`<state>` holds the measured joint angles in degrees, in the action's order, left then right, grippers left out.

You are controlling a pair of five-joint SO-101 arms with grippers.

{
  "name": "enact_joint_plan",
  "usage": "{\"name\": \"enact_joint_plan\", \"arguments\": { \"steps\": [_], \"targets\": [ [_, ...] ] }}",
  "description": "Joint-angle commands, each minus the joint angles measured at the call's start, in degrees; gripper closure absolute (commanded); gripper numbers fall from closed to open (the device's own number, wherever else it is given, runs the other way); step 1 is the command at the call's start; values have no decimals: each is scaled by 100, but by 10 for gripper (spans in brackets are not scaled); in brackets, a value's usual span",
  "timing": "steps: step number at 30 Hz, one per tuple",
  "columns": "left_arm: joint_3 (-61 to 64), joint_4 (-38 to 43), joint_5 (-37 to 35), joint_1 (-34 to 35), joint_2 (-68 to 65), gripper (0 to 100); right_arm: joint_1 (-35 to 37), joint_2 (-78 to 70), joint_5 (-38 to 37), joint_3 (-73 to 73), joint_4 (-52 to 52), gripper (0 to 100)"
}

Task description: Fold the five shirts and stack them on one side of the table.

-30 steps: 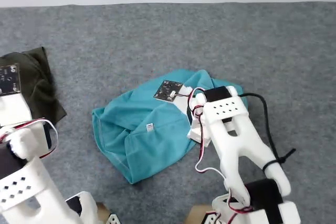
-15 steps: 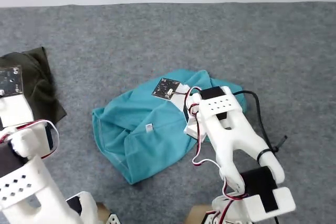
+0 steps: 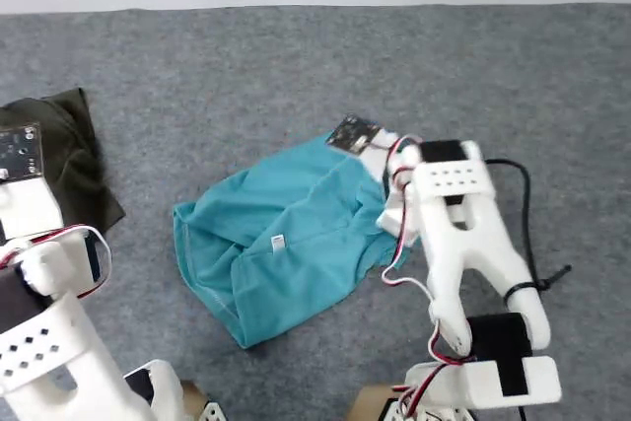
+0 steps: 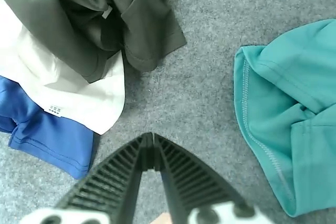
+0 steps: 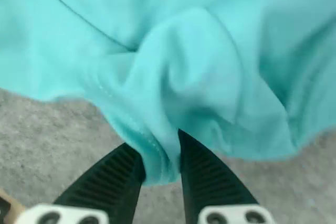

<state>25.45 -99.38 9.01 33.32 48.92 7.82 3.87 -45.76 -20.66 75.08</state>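
Grey felt table point(image 3: 296, 66) carries the teal shirt point(image 3: 286, 244), crumpled near its middle. The right gripper point(image 5: 159, 150) pinches the shirt's bunched edge (cloth fills the gap between the fingers). The left gripper point(image 4: 153, 139) hangs clenched on nothing, near the piled dark green shirt point(image 4: 105, 19), white shirt point(image 4: 79, 98) and blue shirt point(image 4: 47, 135).

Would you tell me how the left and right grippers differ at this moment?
The left gripper is shut on nothing; the right gripper pinches a fold of the teal shirt. The left hangs over bare table; the right is at the shirt's edge. Both have black ribbed fingers.
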Motion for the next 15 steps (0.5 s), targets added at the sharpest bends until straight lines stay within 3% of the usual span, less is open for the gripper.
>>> {"name": "enact_joint_plan", "arguments": {
  "steps": [1, 8, 15],
  "targets": [
    [-40, -62, -18, -44, 79, 994, -400, 48, -97, 853, 462, 931],
    [-242, -88, -35, -185, 88, 994, -1077, 48, -334, 2066, 1156, 931],
    [-303, -62, -44, -1987, 44, 993, -1613, 57, -334, 2224, 1165, 931]
  ]
}}
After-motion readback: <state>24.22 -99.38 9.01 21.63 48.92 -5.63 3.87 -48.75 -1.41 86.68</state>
